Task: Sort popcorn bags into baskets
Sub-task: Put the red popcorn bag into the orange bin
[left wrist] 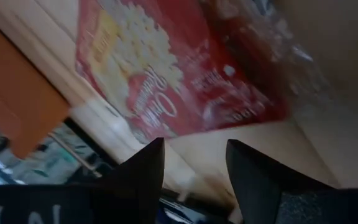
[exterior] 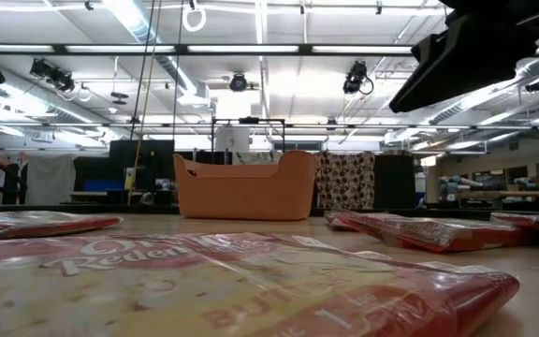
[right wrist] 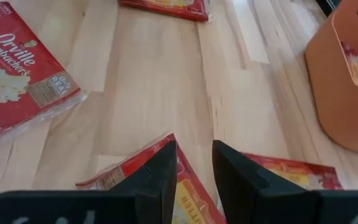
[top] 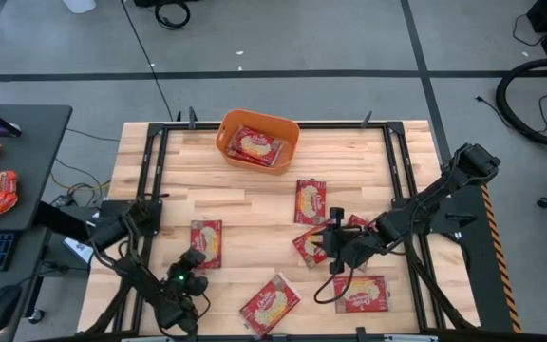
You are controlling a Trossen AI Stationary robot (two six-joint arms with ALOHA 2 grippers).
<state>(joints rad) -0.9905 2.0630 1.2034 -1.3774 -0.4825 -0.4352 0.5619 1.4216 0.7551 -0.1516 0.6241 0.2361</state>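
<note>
Nearest bag (exterior: 232, 281): flat on bench (top: 254, 204)
Left hand (top: 195, 258): parted, empty, beside bag (top: 206, 242)
Right hand (top: 334, 239): parted over bag (top: 310, 245)
Tub (top: 258, 139): at least two bags inside

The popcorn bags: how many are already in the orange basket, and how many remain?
Done: the orange basket holds at least one popcorn bag. In hand: none yet; the right claw sits open over a bag, and the left claw is open near another bag. Left: six bags on the table.
</note>
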